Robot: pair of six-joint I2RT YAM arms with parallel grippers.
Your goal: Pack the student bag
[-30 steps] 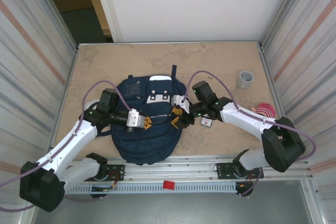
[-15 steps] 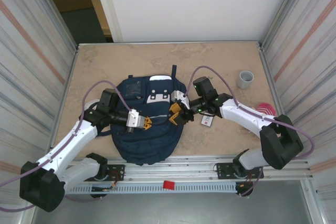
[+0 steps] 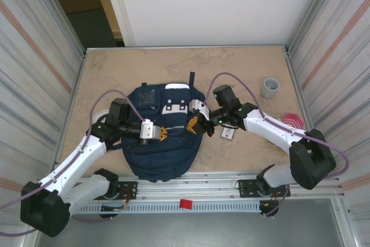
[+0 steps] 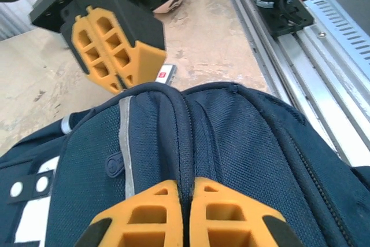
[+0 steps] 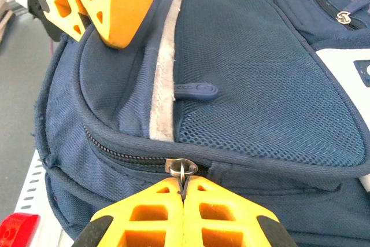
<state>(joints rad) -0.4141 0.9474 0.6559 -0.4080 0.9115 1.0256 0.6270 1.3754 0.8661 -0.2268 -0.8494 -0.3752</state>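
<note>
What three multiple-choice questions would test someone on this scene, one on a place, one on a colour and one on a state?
1. Where does the cup stand on the table?
A. far right
B. near left corner
C. middle

2. What colour is the bag?
A. red
B. navy
C. green

3. How is the right claw?
A. open in the air
B. shut on the cup
C. shut on a zip pull

Answers:
1 A, the top view shows the cup by the right wall, towards the back.
2 B, its fabric is dark blue in every view.
3 C, the right wrist view shows the fingers closed on the metal pull.
</note>
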